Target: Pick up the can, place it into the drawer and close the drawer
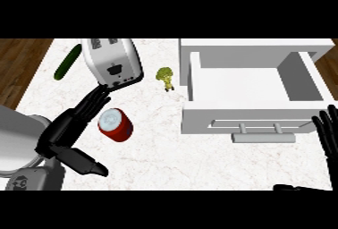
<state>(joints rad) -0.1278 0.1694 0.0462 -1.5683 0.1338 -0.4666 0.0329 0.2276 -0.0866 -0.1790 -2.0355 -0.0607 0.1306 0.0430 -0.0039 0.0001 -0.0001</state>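
One red can (116, 125) stands on the counter (198, 161), left of the open drawer (244, 82). Left hand (76, 123) spread wide beside it, not gripping. Right hand (328, 134) open, fingers straight, by the drawer's front.

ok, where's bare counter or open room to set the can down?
Bare: the drawer inside, and the counter below the can, between both hands. Crowded: upper left, where toaster, cucumber, left hand and can bunch; broccoli sits beside the drawer.

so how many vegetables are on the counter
2: a cucumber near the far left edge, left of the toaster, and a broccoli piece between the toaster and the open drawer. The toaster might hide more.
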